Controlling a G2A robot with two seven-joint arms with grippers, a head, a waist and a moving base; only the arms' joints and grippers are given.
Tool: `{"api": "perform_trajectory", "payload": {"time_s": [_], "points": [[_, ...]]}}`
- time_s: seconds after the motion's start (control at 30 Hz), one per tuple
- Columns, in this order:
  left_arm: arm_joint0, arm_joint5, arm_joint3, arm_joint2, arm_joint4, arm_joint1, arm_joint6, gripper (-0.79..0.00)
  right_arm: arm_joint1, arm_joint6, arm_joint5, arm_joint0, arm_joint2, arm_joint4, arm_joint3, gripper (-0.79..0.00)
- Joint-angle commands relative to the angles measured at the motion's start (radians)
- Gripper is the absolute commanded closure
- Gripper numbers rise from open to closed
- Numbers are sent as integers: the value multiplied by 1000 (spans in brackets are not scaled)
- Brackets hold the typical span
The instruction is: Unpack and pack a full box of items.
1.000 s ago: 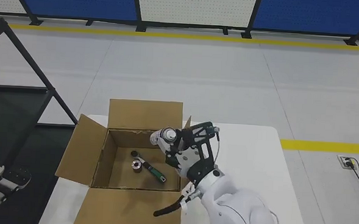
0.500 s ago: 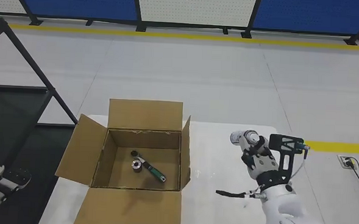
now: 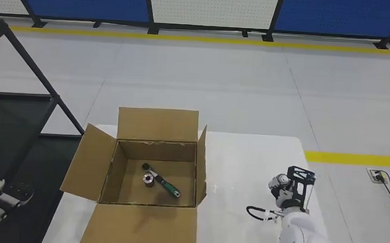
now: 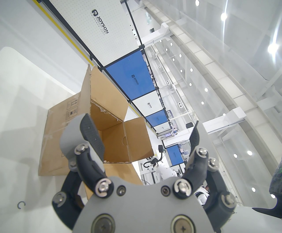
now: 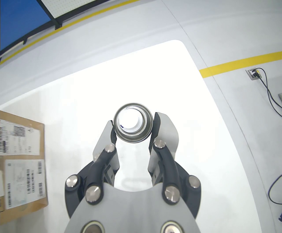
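An open cardboard box [image 3: 158, 125] stands on the left half of the white table [image 3: 246, 164]. Inside it lie a green-handled ratchet wrench [image 3: 168, 186] and a small metal socket [image 3: 149, 179]. My right gripper [image 5: 134, 128] is shut on a metal can [image 5: 132, 123] with a white cap, held upright over the table's right side. From the top view, the can [image 3: 276, 186] and right gripper [image 3: 282, 187] sit near the table's right edge, well away from the box. My left gripper [image 4: 141, 130] is open and holds nothing, low beside the box [image 4: 110, 106].
A black metal rack [image 3: 25, 79] stands left of the table. The box's labelled side flap [image 5: 19, 154] lies toward the left of the right gripper. A small C-shaped ring [image 4: 21, 205] rests on the table near the left gripper. Bare tabletop [image 5: 154, 77] surrounds the can.
The right gripper carried the can from the box's right inner corner out over the table to its right side, then came nearer the front right edge. The box contents stayed put.
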Motion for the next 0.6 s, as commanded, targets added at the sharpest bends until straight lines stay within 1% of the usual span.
{"api": "perform_trajectory", "payload": {"time_s": [0.0, 0.13, 0.33, 0.37, 0.4, 0.47, 0.5, 0.53, 0.57], "points": [[0, 0, 0, 0, 0, 0, 0, -785, 0, -14, 10, 13, -7, -13, 35, 0], [0, 0, 0, 0, 0, 0, 0, -785, 1, -23, 15, 32, -14, -23, 78, 0], [0, 0, 0, 0, 0, 0, 0, -785, 3, 12, 19, 54, -17, -26, 131, -6], [0, 0, 0, 0, 0, 0, 0, -785, 4, 18, 21, 58, -17, -31, 138, -77], [0, 0, 0, 0, 0, 0, 0, -785, 4, 19, 22, 62, -19, -33, 142, -175], [0, 0, 0, 0, 0, 0, 0, -785, 4, 22, 24, 66, -20, -28, 147, -323], [0, 0, 0, 0, 0, 0, 0, -785, 4, 22, 25, 66, -20, -27, 147, -480], [0, 0, 0, 0, 0, 0, 0, -785, 5, 22, 27, 66, -20, -26, 146, -603], [0, 0, 0, 0, 0, 0, 0, -785, 5, 23, 29, 65, -20, -25, 141, -671]]}}
